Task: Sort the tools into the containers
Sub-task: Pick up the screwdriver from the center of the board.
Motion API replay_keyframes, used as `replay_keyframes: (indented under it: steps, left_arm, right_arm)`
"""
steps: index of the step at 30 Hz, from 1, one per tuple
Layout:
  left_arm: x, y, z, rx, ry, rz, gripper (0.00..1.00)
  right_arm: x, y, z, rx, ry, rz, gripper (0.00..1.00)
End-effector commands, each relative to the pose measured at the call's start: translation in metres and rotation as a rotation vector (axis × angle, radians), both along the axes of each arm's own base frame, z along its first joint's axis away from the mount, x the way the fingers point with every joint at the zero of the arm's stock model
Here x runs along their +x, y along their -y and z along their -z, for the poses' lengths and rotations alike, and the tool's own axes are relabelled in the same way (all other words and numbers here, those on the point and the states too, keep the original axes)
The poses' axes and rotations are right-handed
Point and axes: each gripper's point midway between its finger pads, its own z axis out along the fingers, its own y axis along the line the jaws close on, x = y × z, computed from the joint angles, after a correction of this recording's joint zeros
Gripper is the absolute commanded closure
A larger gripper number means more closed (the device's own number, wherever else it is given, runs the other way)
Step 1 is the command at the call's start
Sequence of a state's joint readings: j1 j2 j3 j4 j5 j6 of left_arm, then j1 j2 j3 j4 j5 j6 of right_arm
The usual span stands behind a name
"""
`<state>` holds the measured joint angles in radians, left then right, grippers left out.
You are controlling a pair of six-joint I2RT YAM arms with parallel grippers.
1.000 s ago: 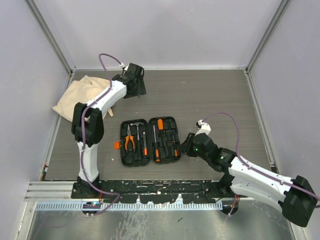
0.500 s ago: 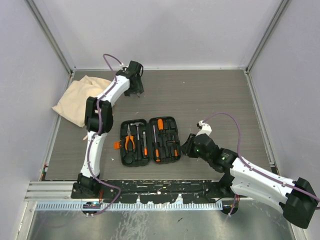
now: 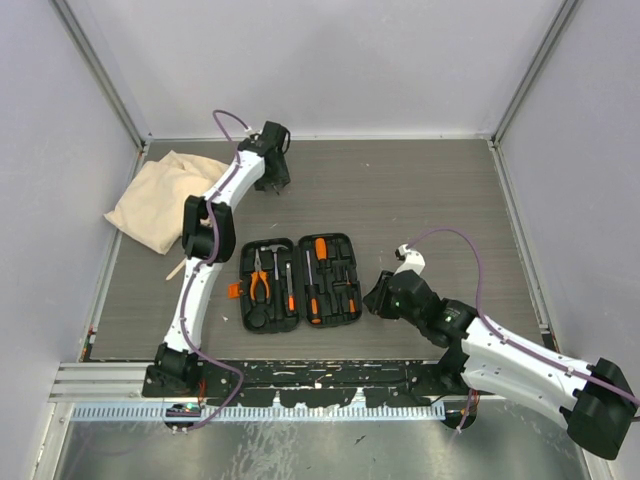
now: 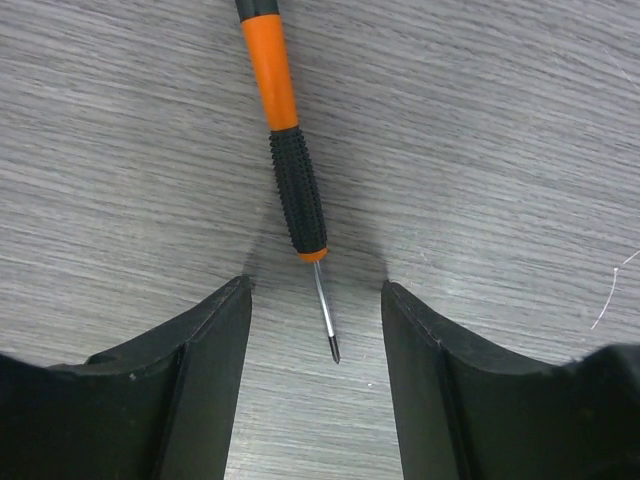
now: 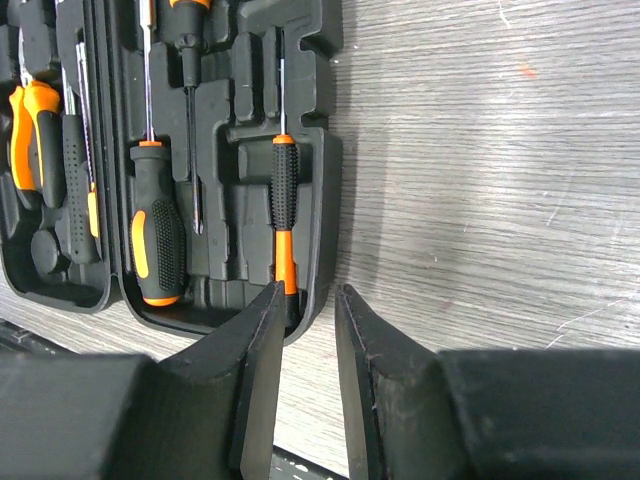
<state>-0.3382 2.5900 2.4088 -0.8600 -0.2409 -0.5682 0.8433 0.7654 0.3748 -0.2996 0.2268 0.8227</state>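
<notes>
1. Since the earlier frames the left arm has stretched out straighter, its elbow now higher up the surface (image 3: 420,190), while the right arm has barely shifted. Seen from above, the left gripper (image 3: 272,182) hangs near the back of the surface, left of centre, near a crumpled beige cloth (image 3: 158,200). The open black case (image 3: 300,283) lies near the front, with orange-handled tools in its slots. The right gripper (image 3: 374,297) sits just beside the case's right edge.
2. The left wrist camera shows a loose screwdriver (image 4: 296,195) lying flat on the surface, with an orange and black handle. Its steel tip points in between the fingers (image 4: 215,345). The left gripper (image 4: 315,290) is spread wide, and neither finger touches the tool.
3. The right wrist camera shows the right gripper (image 5: 308,300) with only a narrow gap and nothing gripped, over the case's (image 5: 325,190) right rim. A small screwdriver (image 5: 285,215) lies in the rightmost slot, just ahead of the fingers. A thicker screwdriver (image 5: 158,245) and the pliers (image 5: 35,140) rest in slots further left.
</notes>
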Motion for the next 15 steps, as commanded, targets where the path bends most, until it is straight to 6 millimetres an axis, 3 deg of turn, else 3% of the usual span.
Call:
replay_keyframes:
  steps: [1,15]
  left_arm:
    - [0.007,-0.006,-0.011,-0.007,0.022,-0.033,0.45]
    - [0.020,-0.019,-0.001,0.031,0.033,-0.022,0.53]
  right_arm:
    - [0.004,0.000,-0.006,0.005,0.030,0.005,0.67]
    - [-0.005,0.009,0.002,-0.015,0.016,0.001,0.67]
